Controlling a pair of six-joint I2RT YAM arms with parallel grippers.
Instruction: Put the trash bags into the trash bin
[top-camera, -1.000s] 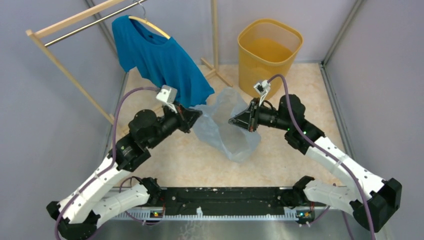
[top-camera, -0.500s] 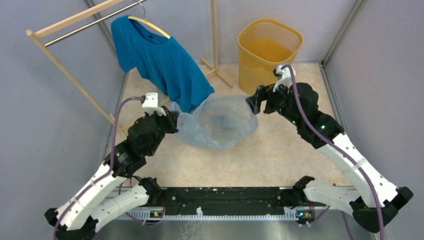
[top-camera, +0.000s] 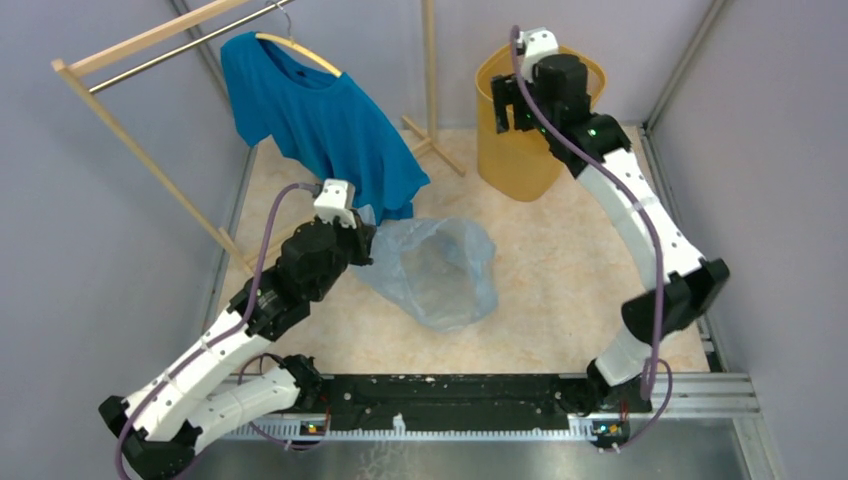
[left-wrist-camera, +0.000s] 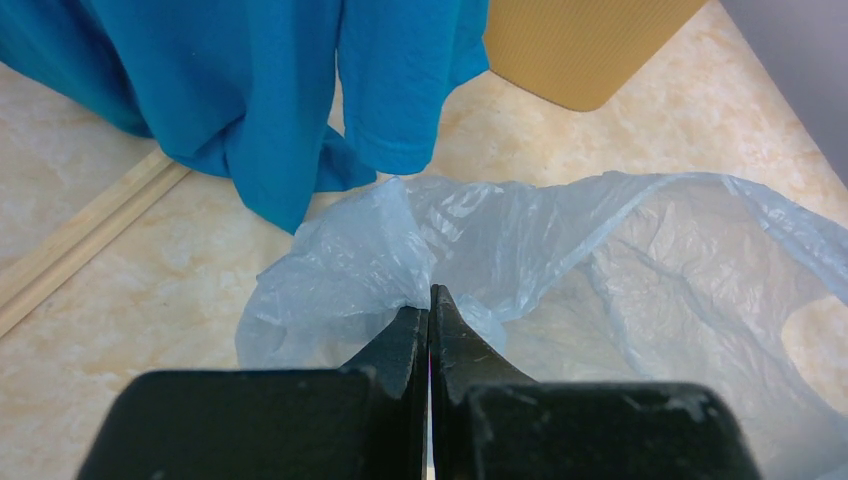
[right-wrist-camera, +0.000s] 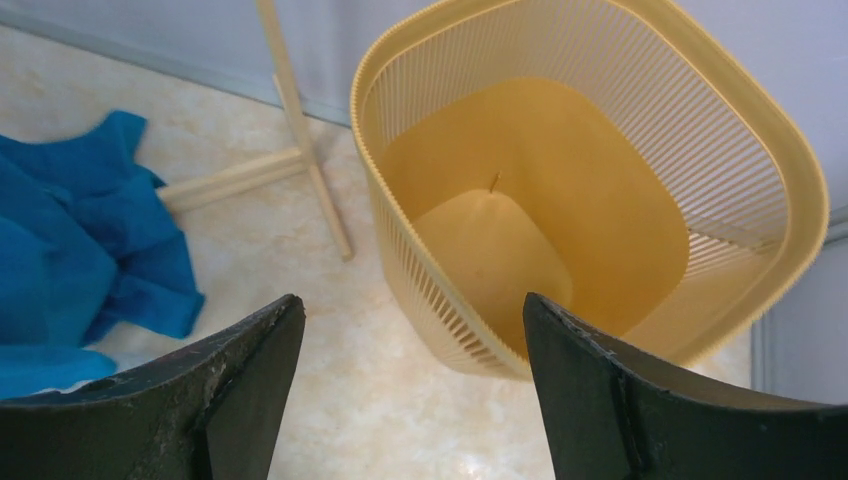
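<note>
The trash bag (top-camera: 440, 270), a pale blue-grey film, hangs from my left gripper with its mouth open. My left gripper (top-camera: 365, 245) is shut on its left edge; in the left wrist view the fingertips (left-wrist-camera: 430, 295) pinch a bunched fold of the bag (left-wrist-camera: 640, 250). The yellow trash bin (top-camera: 520, 150) stands upright at the back right, nothing inside it. My right gripper (top-camera: 508, 100) hangs open at the bin's near-left rim, holding nothing. In the right wrist view its jaws (right-wrist-camera: 410, 305) stand wide apart above the floor beside the bin (right-wrist-camera: 620, 160).
A teal T-shirt (top-camera: 320, 120) hangs from a wooden rack (top-camera: 150, 40) at the back left, its hem just behind the bag (left-wrist-camera: 250, 90). The rack's upright post (top-camera: 430, 60) and floor foot (right-wrist-camera: 300, 120) stand left of the bin. Grey walls close in the sides.
My right gripper has let go of the bag's right edge, opened and swung up and back to the bin. The bag's right side has sagged. My left gripper keeps its grip.
</note>
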